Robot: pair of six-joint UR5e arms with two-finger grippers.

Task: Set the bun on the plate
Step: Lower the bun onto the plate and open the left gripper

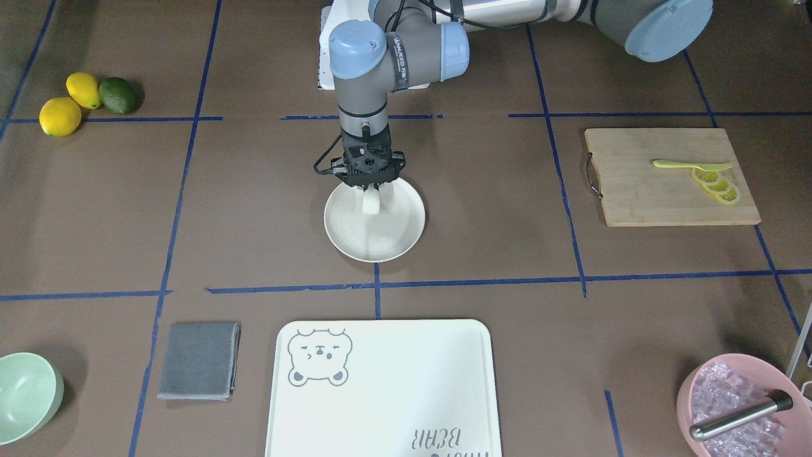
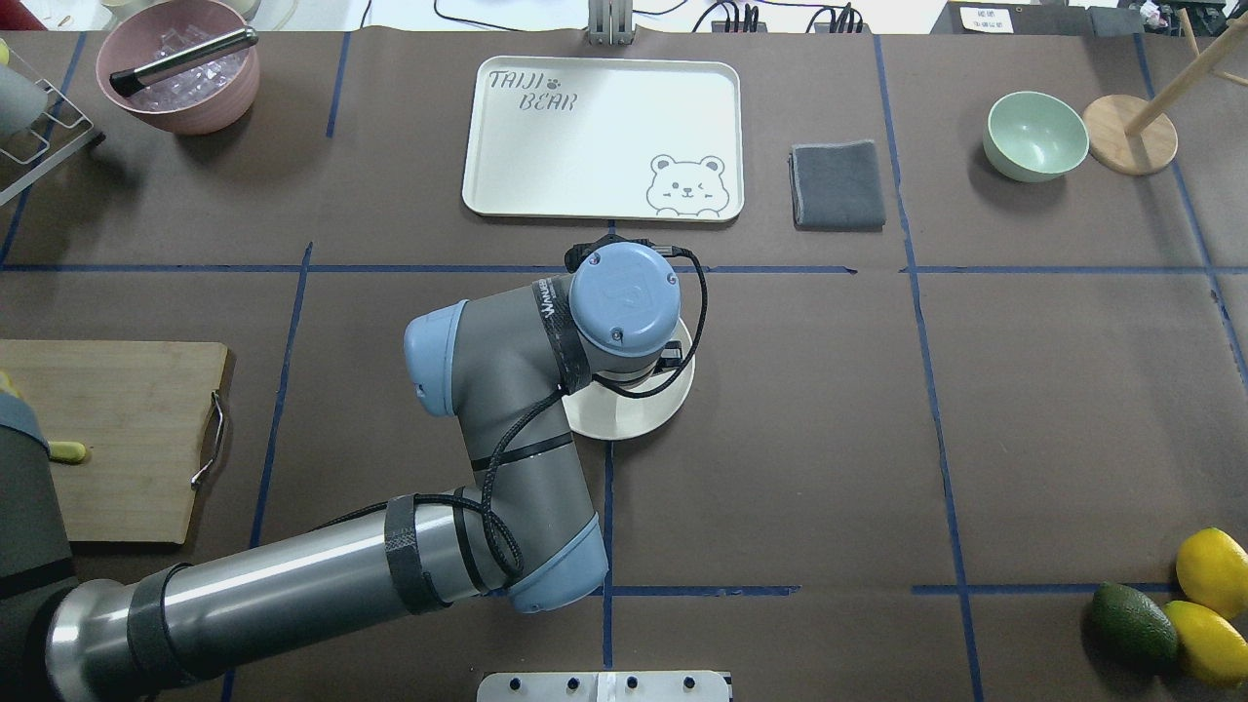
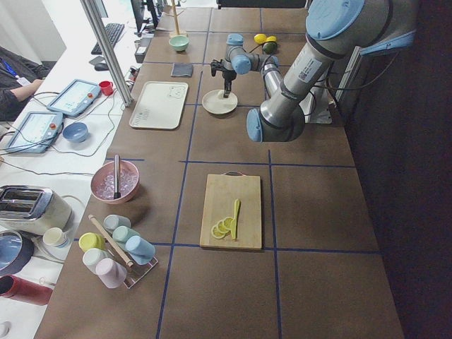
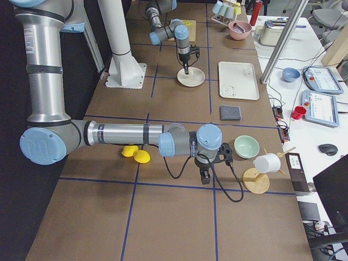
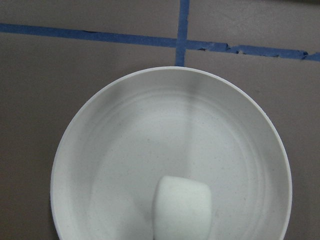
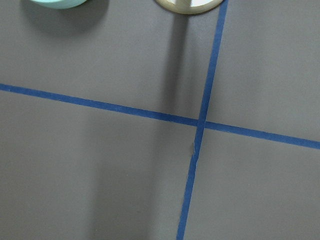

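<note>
Two arms reach over the brown table [image 1: 507, 254], and the left arm [image 2: 507, 390] is bent in over the middle, its left gripper [image 1: 370, 188] pointing straight down. Directly beneath the fingers lies the round cream plate [image 1: 393, 238], most of it spreading away from them on the side far from the robot. The fingers are clamped on the top of the small white bun [image 1: 371, 203], which stands upright over the plate; whether it touches the plate I can't tell. The right gripper [image 4: 205, 176] hovers low beside the mint green bowl [image 4: 246, 147], and I can't tell how its fingers stand.
</note>
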